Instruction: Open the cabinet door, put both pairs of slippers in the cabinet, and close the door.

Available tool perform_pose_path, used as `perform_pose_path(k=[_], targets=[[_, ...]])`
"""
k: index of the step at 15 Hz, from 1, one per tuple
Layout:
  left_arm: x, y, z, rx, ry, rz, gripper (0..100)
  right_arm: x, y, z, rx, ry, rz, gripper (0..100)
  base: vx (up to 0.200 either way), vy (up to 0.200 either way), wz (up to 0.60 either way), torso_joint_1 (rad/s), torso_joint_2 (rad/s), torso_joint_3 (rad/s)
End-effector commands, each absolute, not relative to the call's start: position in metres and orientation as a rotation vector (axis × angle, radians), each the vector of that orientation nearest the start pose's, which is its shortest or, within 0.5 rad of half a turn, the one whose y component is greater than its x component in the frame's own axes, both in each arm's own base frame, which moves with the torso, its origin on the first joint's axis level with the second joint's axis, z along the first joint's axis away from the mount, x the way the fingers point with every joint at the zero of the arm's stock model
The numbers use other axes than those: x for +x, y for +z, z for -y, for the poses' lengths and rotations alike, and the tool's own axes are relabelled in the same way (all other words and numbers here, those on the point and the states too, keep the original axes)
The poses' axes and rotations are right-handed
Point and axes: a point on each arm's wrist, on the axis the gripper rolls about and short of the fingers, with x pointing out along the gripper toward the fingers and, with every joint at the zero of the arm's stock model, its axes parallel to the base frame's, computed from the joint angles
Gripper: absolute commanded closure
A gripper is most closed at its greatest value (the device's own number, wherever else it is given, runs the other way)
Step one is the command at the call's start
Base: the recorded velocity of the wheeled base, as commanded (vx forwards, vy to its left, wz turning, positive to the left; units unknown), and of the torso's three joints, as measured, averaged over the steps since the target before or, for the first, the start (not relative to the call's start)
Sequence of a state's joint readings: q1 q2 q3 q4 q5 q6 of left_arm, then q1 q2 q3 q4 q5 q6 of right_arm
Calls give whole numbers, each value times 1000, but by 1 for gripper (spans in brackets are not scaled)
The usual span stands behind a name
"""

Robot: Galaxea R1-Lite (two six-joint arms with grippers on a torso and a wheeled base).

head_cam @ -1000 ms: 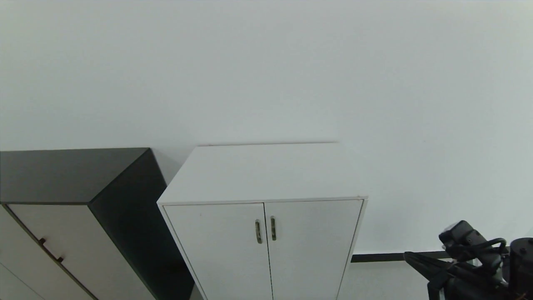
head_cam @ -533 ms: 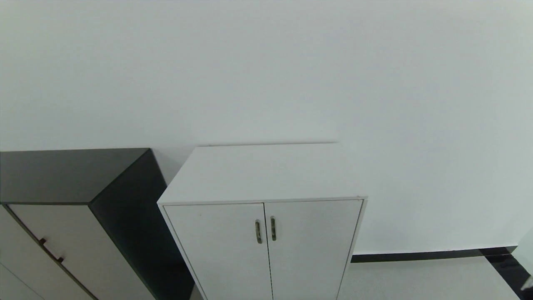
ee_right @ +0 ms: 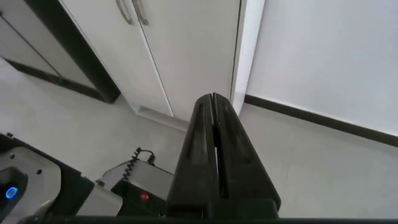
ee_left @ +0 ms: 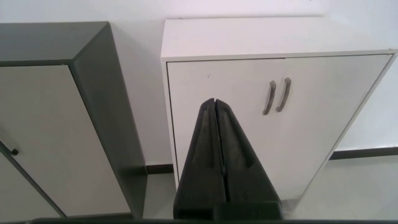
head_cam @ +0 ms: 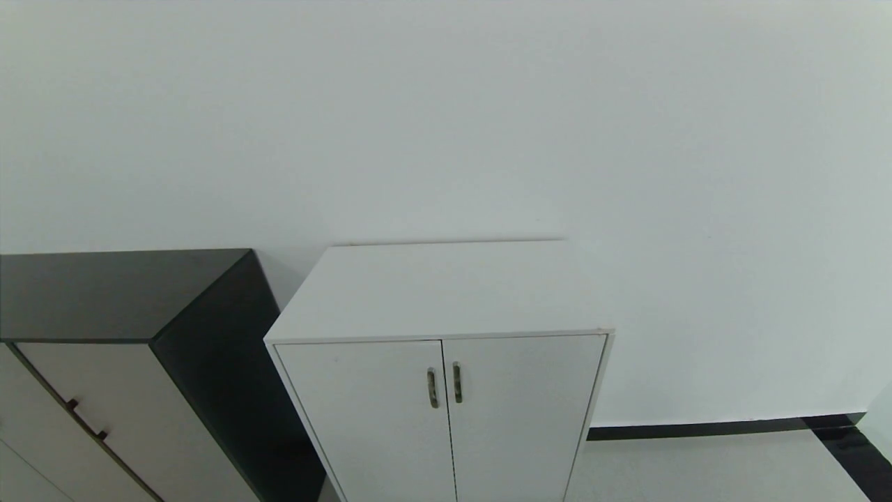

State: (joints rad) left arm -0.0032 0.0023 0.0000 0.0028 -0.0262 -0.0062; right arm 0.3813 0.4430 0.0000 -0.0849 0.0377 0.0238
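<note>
- The white cabinet [head_cam: 439, 293] stands in the lower centre of the head view, against the wall [head_cam: 446, 118].
- Its left door [head_cam: 362, 418] and right door [head_cam: 523, 411] are both closed, and their edges meet at the centre seam.
- The two vertical handles [head_cam: 433, 388] [head_cam: 457, 382] sit side by side, one on each side of the seam, near the top of the doors.
- A dark cabinet [head_cam: 125, 293] occupies the lower left of the frame, just beside the white cabinet.
- A black baseboard [head_cam: 697, 427] runs along the wall at lower right, above the pale floor [head_cam: 697, 467].
- The left gripper [ee_left: 215, 104] has its fingers pressed together and holds nothing. The cabinet front lies beyond its tip.
- The right gripper [ee_right: 213, 99] is likewise fully closed and empty. The cabinet's lower corner and the floor lie beyond it.
</note>
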Motion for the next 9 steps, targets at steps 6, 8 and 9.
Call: perform_pose_path(k=[6, 8, 9], targets=[[-23, 75, 1, -9, -29, -6, 100, -8, 78, 1, -19, 173, -194, 100, 0, 0, 0, 0, 0, 0], [-23, 75, 1, -8, -29, -6, 100, -13, 78, 1, -12, 117, -131, 100, 0, 0, 0, 0, 0, 0], [-23, 75, 1, -9, -29, -6, 100, -15, 77, 1, -9, 100, -96, 100, 0, 0, 0, 0, 0, 0]])
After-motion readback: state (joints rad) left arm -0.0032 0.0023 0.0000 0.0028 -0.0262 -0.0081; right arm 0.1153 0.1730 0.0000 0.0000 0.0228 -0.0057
